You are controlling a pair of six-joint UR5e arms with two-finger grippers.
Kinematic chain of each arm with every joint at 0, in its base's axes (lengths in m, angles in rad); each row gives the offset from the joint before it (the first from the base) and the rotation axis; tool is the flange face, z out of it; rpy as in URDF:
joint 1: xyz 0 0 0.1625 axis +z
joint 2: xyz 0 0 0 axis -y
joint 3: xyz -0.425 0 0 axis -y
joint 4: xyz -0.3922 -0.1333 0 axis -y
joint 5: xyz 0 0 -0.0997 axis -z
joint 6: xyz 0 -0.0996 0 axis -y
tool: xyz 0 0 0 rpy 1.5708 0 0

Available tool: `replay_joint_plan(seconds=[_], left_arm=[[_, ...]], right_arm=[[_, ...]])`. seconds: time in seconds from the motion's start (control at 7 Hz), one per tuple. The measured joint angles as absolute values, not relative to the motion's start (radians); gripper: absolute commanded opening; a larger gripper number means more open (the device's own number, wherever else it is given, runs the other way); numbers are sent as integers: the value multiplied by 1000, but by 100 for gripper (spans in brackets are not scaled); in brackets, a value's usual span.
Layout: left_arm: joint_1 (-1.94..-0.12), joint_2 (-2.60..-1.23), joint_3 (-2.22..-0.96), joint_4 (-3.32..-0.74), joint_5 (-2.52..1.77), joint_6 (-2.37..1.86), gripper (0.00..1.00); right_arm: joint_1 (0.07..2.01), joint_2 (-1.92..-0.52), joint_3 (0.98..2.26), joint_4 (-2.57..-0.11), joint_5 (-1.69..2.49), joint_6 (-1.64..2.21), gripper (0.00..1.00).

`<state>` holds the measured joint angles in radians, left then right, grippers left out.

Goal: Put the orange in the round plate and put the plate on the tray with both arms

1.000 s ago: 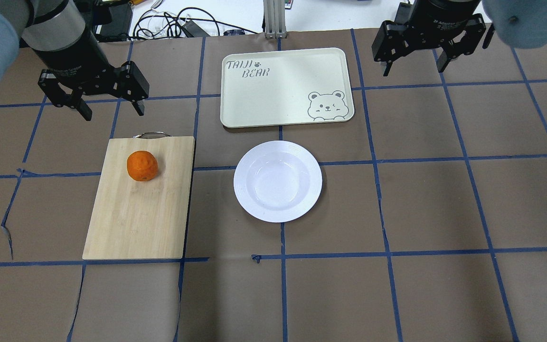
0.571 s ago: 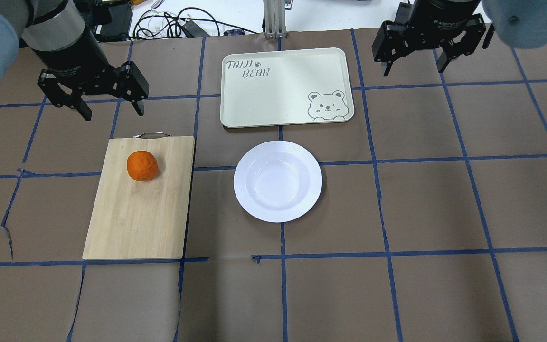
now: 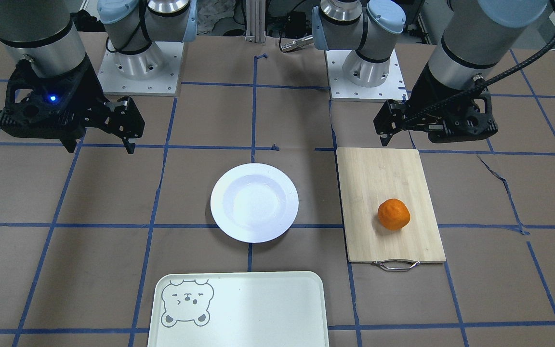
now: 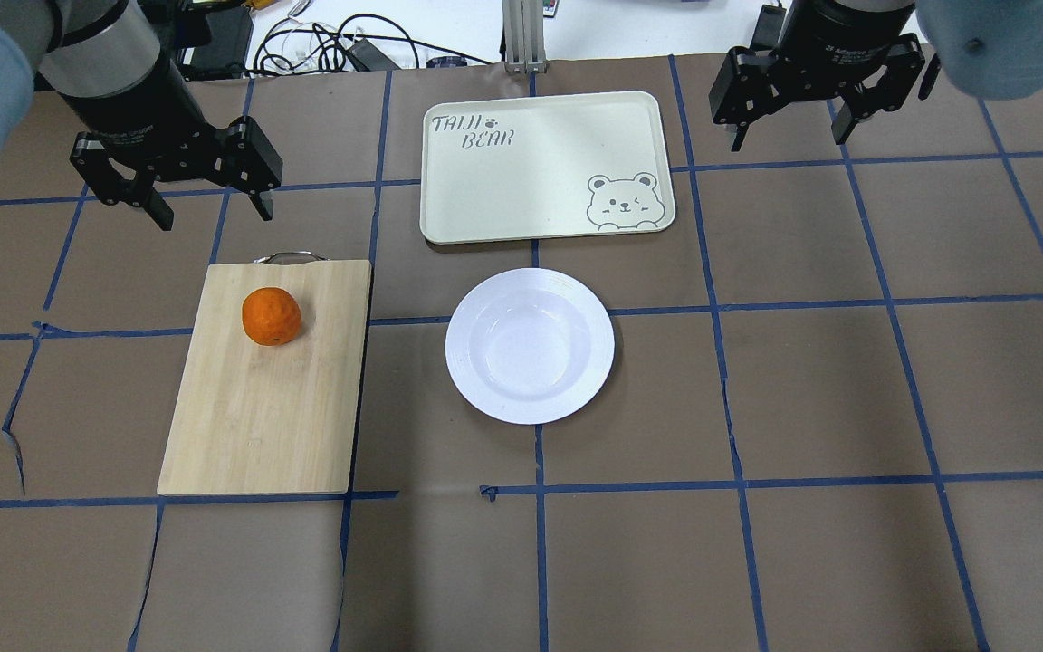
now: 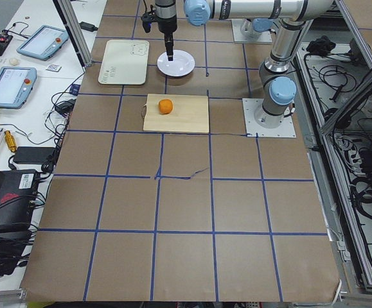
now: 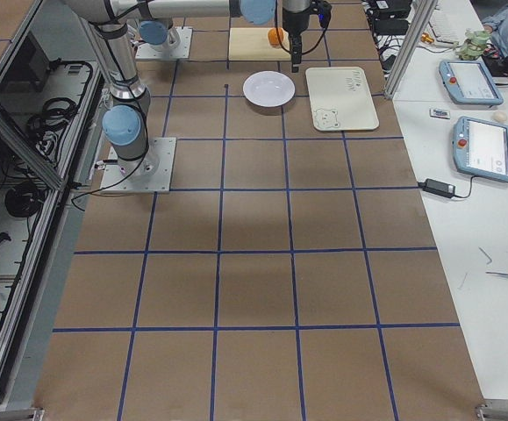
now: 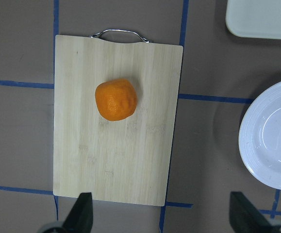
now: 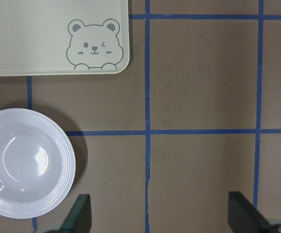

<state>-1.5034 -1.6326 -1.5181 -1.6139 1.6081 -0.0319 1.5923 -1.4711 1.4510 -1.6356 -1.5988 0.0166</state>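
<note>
On the bamboo board, the orange lay unmoved vs. 1 s earlier, round plate empty near the tray; L gripper & R gripper, both spread open, barely shifted, so pick not yet begun.

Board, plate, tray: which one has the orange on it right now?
The wooden cutting board with the metal handle: the orange sits near its handle end. The white plate and the bear tray hold nothing.

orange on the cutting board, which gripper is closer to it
Left. The left gripper hangs open high above the cutting board, nearer to the orange. The right gripper is far off on the other side, beyond the tray and its bear corner.
</note>
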Motion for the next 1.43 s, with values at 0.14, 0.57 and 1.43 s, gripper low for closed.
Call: replay_joint_plan(seconds=[0.14, 0.57, 1.43], left_arm=[[-1489, -1643, -1520, -1602, 1607, -33, 100], [-1437, -1692, -1611, -1400, 1612, -44, 100], [-1330, -1869, -1852, -1113, 1519, -48, 100]], right_arm=[[1591, -1471, 1451, -1636, -1599, 14, 100], [1576, -1472, 1462, -1636, -1598, 6, 100], [1572, -1472, 1471, -1655, -1595, -4, 100]])
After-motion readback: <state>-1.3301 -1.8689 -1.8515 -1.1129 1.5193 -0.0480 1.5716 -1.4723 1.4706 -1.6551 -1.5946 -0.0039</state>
